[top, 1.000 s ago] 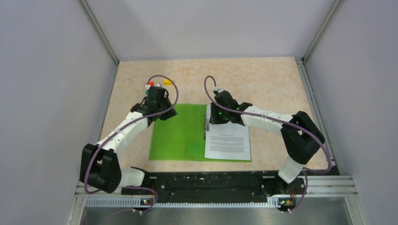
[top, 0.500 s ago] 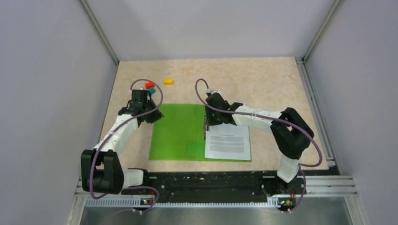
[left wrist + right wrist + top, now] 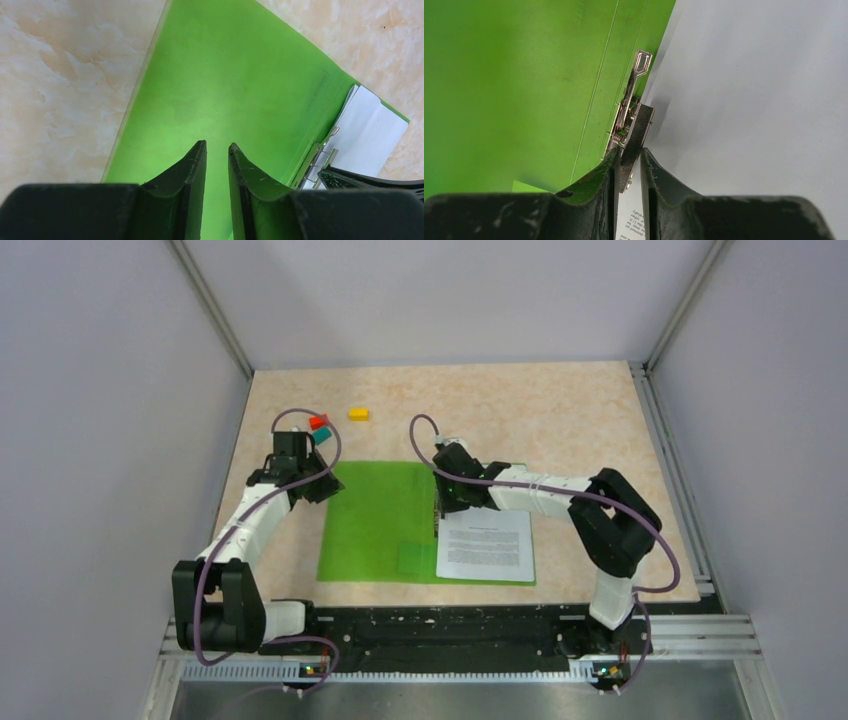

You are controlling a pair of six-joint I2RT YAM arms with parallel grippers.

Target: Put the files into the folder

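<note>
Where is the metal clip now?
In the right wrist view, the metal clip sits on the folder spine beside the files, in the right tool.

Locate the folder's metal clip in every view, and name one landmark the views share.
Top external: metal clip at the centre, on the folder spine.
Left wrist: metal clip at lower right, beside the white sheets.
Right wrist: metal clip at the centre, its dark tab between the right gripper fingers.
Shared landmark: the files, their white edge bordering the clip.

A beige marbled tabletop (image 3: 560, 410) lay under even light, enclosed by plain pale grey walls (image 3: 100, 440) joined by what looked like aluminium corner posts (image 3: 213, 315).
</note>
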